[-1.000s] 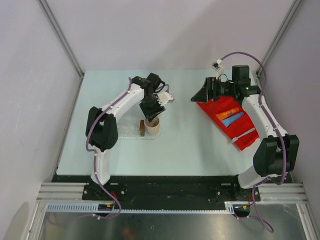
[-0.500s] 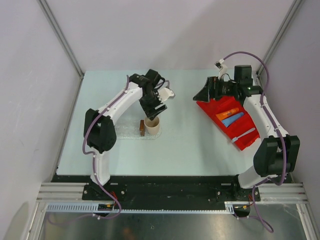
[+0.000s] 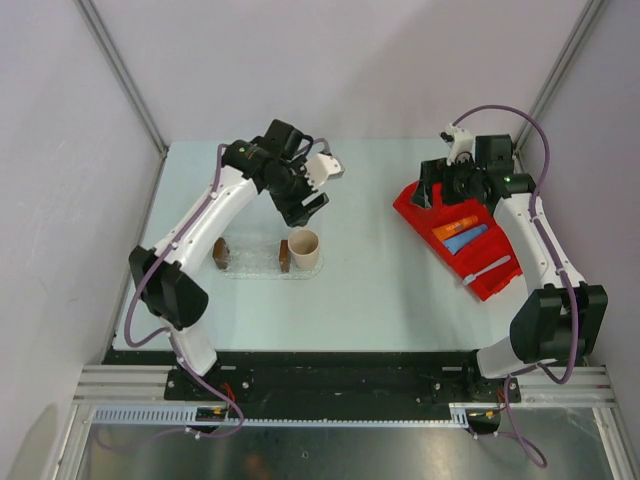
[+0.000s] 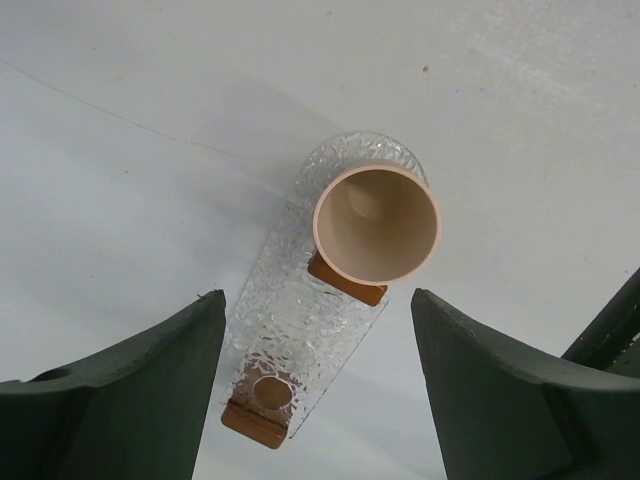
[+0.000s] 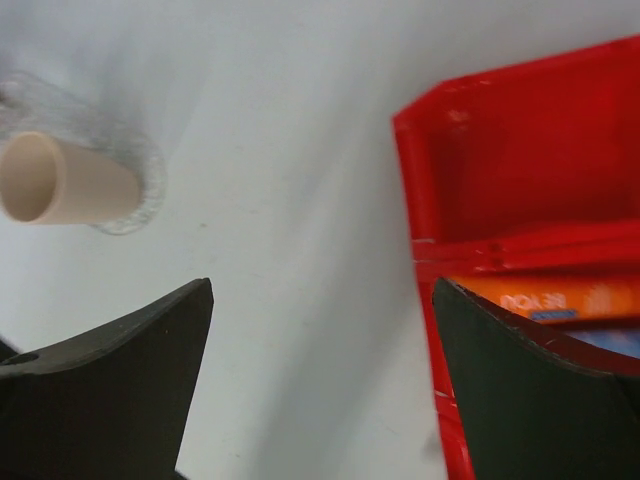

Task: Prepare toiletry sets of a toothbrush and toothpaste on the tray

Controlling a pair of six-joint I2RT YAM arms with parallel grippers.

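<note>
The clear bumpy tray [image 3: 250, 263] lies left of centre, with a beige cup [image 3: 303, 249] standing on its right end. In the left wrist view the tray [image 4: 300, 315] and cup [image 4: 376, 223] lie below my left gripper [image 4: 318, 390], which is open and empty. From above, the left gripper [image 3: 300, 203] hovers just behind the cup. The orange toothpaste [image 3: 455, 229], blue toothpaste [image 3: 467, 240] and pale toothbrush [image 3: 487, 268] lie in the red bin [image 3: 430, 215]. My right gripper [image 3: 430, 188] is open and empty at the bin's far left corner. The right wrist view shows the orange tube [image 5: 540, 300].
Two brown blocks [image 3: 220, 252] [image 3: 284, 256] sit on the tray, joined by a clear piece with a round hole [image 4: 270, 393]. The red bin [image 5: 520, 150] is divided into compartments. The cup [image 5: 65, 180] also shows far left in the right wrist view. Grey walls enclose the table.
My left gripper has drawn back and up from the cup, its elbow swinging left and uncovering the tray's left block. My right gripper has moved right, toward the red bin.
</note>
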